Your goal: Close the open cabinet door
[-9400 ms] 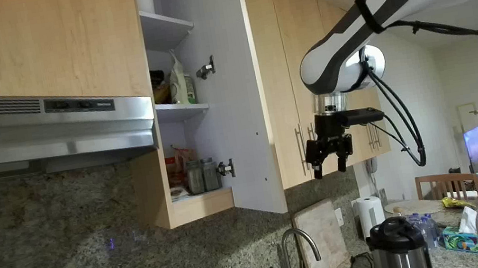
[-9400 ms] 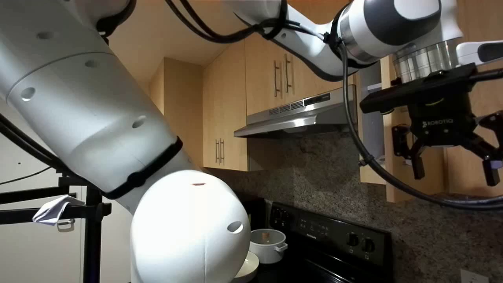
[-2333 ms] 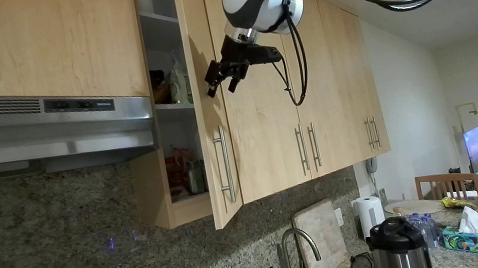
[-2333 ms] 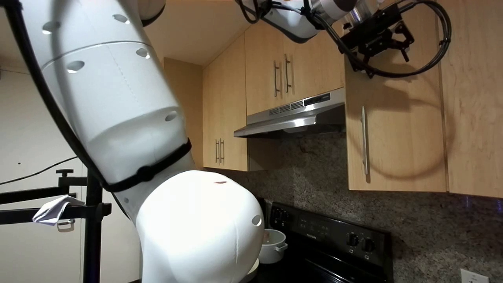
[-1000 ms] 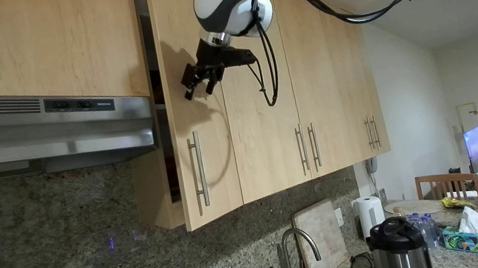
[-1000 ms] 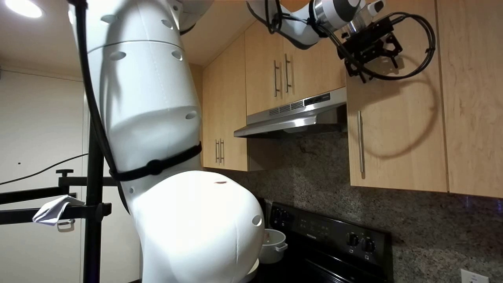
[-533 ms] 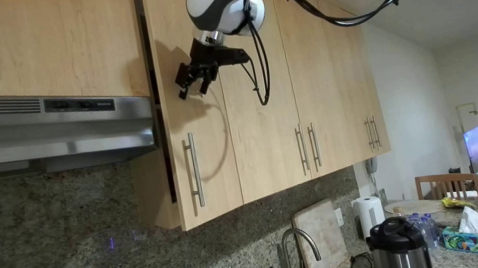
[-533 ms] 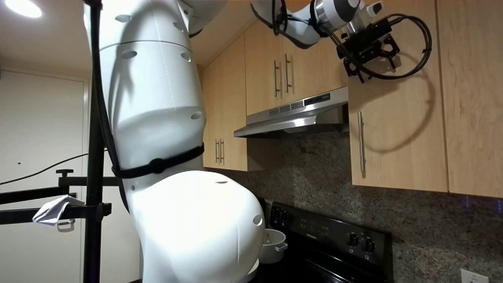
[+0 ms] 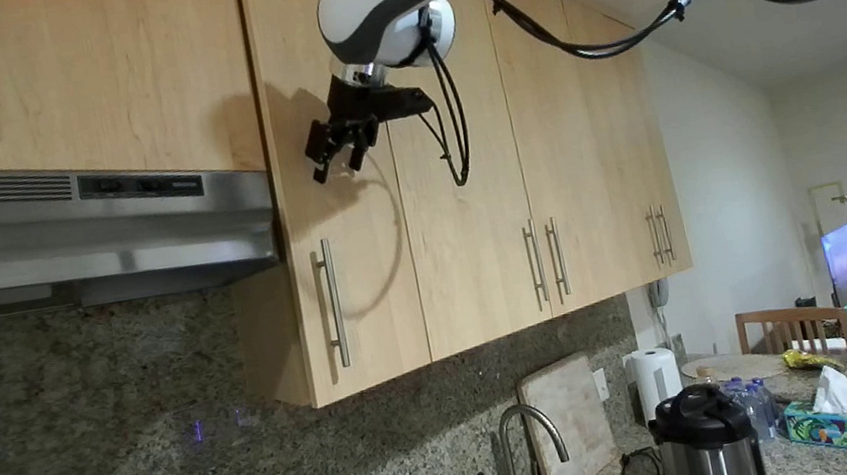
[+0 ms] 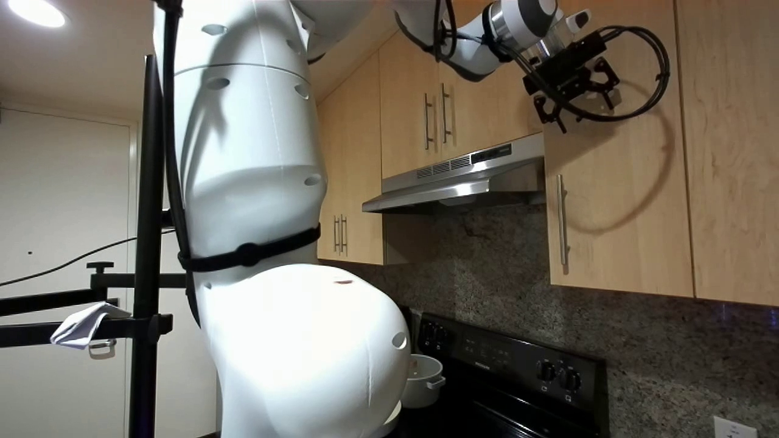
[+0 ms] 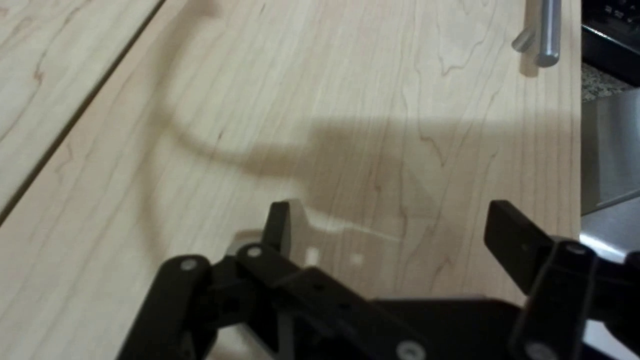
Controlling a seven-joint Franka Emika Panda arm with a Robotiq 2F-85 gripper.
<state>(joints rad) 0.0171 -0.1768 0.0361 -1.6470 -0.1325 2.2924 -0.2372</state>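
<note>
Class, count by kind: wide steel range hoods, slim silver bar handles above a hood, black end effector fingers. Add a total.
Wide steel range hood: 1
Slim silver bar handles above the hood: 2
Fingers on the black end effector: 2
Total: 5

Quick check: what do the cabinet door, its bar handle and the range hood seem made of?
Cabinet door: apparently light maple, satin, with streaky grain; perhaps veneer.
Bar handle: silvery metal with soft highlights, likely brushed steel.
Range hood: probably semi-gloss stainless steel; bright, streaked reflections.
</note>
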